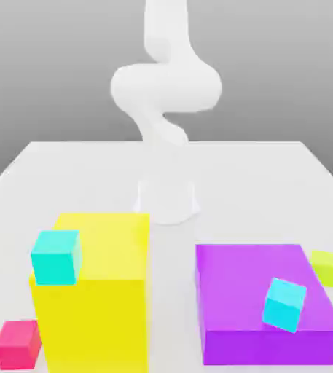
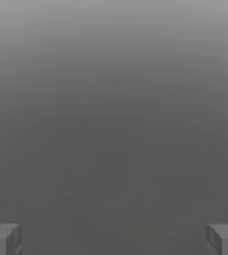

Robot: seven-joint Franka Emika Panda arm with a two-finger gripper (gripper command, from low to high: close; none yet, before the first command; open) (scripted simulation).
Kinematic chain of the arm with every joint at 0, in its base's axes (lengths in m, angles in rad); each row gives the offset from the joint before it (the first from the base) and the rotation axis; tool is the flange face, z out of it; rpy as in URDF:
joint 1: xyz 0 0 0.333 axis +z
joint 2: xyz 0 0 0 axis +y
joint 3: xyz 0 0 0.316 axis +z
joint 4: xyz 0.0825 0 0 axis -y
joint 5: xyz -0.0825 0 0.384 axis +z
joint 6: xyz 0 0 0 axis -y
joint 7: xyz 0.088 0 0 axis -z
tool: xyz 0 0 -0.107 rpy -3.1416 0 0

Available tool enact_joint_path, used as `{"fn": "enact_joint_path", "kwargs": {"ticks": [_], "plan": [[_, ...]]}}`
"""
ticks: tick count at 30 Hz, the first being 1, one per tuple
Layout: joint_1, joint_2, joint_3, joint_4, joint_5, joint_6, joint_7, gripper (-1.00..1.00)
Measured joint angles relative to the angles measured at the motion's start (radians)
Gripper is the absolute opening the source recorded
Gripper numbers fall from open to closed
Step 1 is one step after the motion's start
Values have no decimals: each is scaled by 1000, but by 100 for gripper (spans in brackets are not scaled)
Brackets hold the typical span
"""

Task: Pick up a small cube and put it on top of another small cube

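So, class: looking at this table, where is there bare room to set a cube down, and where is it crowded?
Bare: the far half of the white table beyond the blocks, either side of the arm's base, and the strip between the yellow block and purple block. Crowded: the near edge, with the pink cube, two cyan cubes and lime cube.

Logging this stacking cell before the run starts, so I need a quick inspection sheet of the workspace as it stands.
Surface: white table, flat.
Job's things: lime cube on the table at the purple block's right edge in the exterior view.
Clutter: yellow block; cyan cube on it; cyan cube, tilted, on the purple block; pink cube on the table.
Grippers: gripper open, holding nothing.
Cables: nothing seen.
Surroundings: plain grey backdrop.
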Motion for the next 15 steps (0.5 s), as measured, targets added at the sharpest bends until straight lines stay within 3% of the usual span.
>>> {"fn": "enact_joint_path", "kwargs": {"ticks": [15], "plan": [[290, 547, 224, -203, -17, 285, -234, 0]]}}
